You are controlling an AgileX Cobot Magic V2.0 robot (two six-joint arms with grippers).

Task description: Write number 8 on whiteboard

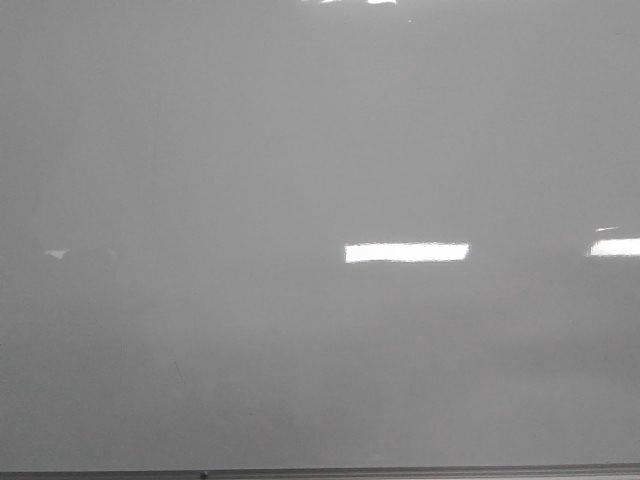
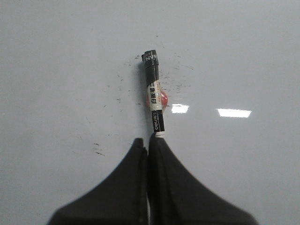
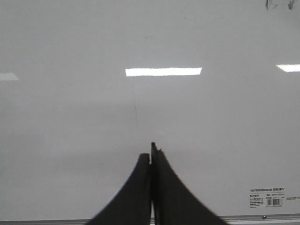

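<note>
The whiteboard (image 1: 300, 150) is a glossy pale grey surface that fills the front view, and neither gripper shows there. No number 8 is in view in any frame. In the left wrist view my left gripper (image 2: 148, 140) is shut and empty, in front of a black marker (image 2: 153, 93) with a white and red label. The marker sits against the whiteboard, beyond the fingers. My right gripper (image 3: 151, 157) is shut with nothing in it, over the whiteboard (image 3: 70, 117).
Faint black specks and smudges (image 2: 98, 150) dot the board around the marker. A thin grey frame edge (image 1: 400, 470) runs along the board's near side. A small printed label (image 3: 271, 199) sits by the frame edge (image 3: 262, 217). Dark scribble marks (image 3: 276, 4) show at one corner.
</note>
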